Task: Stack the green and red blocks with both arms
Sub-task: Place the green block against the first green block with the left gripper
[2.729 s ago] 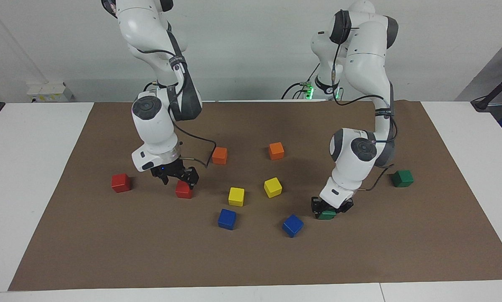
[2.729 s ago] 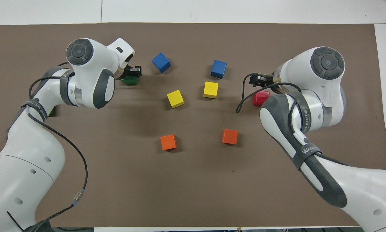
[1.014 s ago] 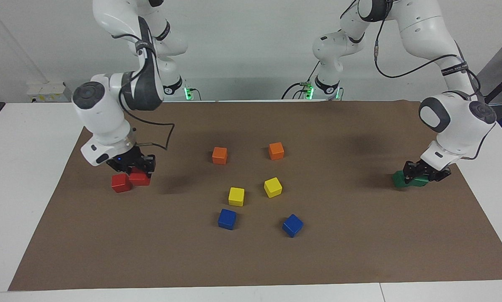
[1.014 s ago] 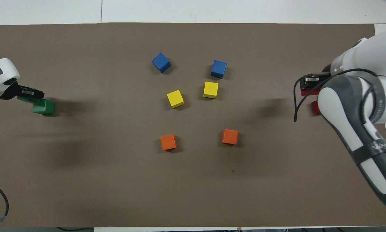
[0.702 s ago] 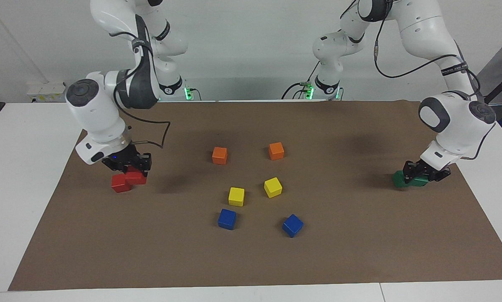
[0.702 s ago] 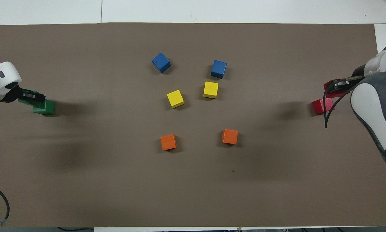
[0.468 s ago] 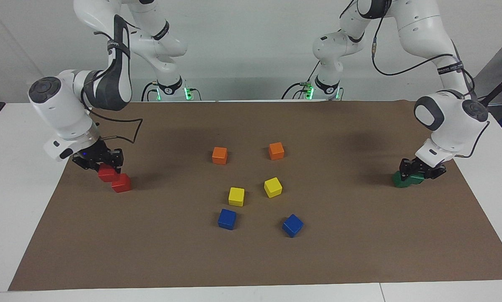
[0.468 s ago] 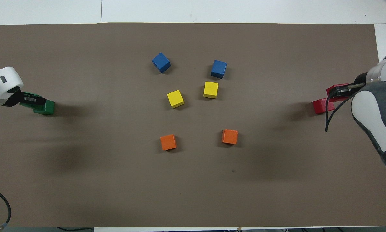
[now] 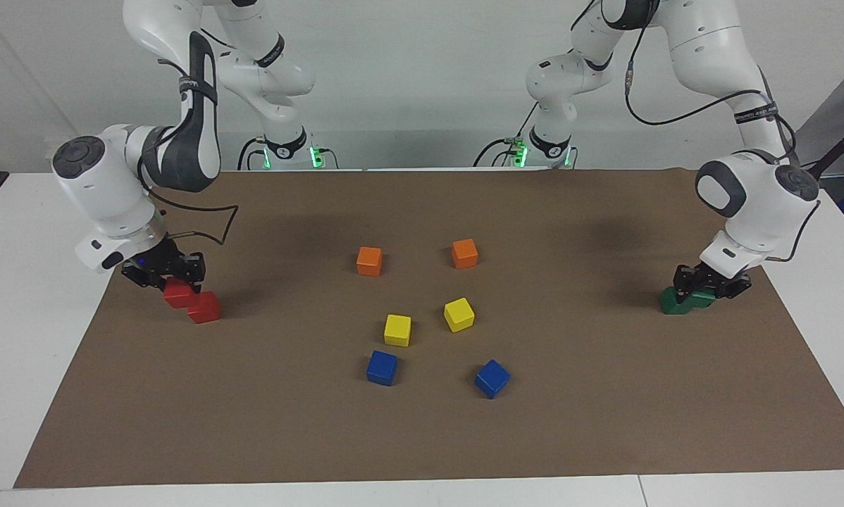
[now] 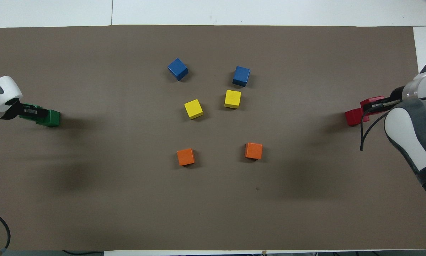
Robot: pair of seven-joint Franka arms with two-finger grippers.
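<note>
My right gripper (image 9: 172, 279) (image 10: 376, 105) is shut on a red block (image 9: 180, 296) (image 10: 371, 100). It holds the block low over the mat, at the right arm's end of the table. A second red block (image 9: 204, 308) (image 10: 351, 117) rests on the mat right beside it, toward the table's middle. At the left arm's end, my left gripper (image 9: 708, 287) (image 10: 32, 111) is shut on a green block (image 9: 701, 301) (image 10: 27, 106). Another green block (image 9: 671, 303) (image 10: 51, 118) lies on the mat next to it, partly overlapped by the held one in both views.
On the brown mat (image 9: 422, 436), the middle holds two orange cubes (image 9: 369, 260) (image 9: 465, 253), two yellow cubes (image 9: 397, 329) (image 9: 458, 314) and two blue cubes (image 9: 382, 367) (image 9: 492, 378). White table surface borders the mat at both ends.
The right gripper carried its red block past the resting red block toward the right arm's end of the table. The left gripper moved a long way toward the left arm's end with its green block. The left grip stayed shut; the right one, open before, closed on its red block.
</note>
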